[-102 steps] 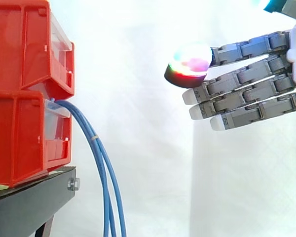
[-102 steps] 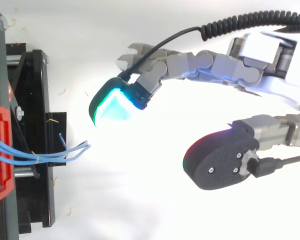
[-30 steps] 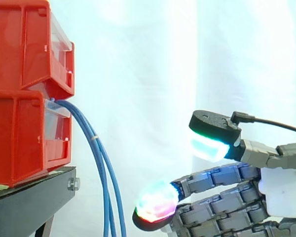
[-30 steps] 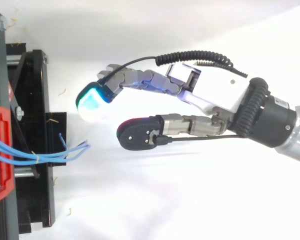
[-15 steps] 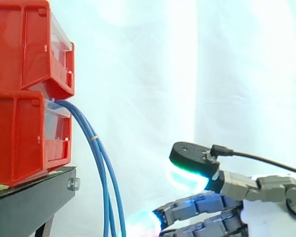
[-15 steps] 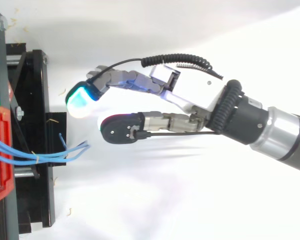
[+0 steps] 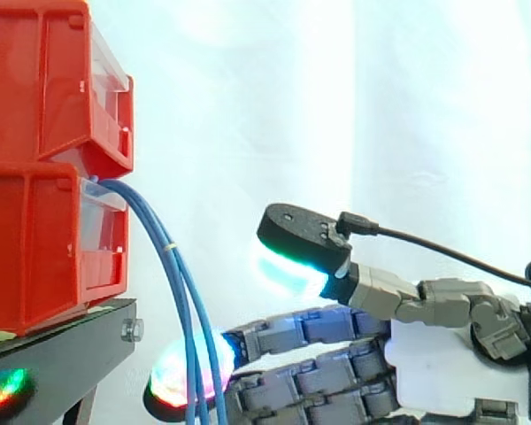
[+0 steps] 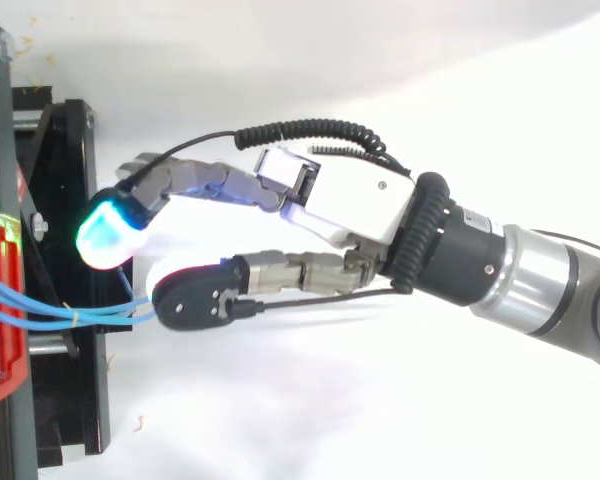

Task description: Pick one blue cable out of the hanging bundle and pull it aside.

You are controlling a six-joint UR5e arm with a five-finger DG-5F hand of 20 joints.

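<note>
Two red bins, stacked on a black stand, at the left of the side view. Hand — reaching level toward the stand, fingers straight and close together, thumb held apart above them, nothing gripped. Blue cable bundle — hanging from the lower bin's front, crossing the glowing fingertip in the side view; from above, its loose ends lie just beside the thumb pad.

place: robot lab test rig | evidence: white curtain backdrop; 2 stacked red bins; black stand
</note>
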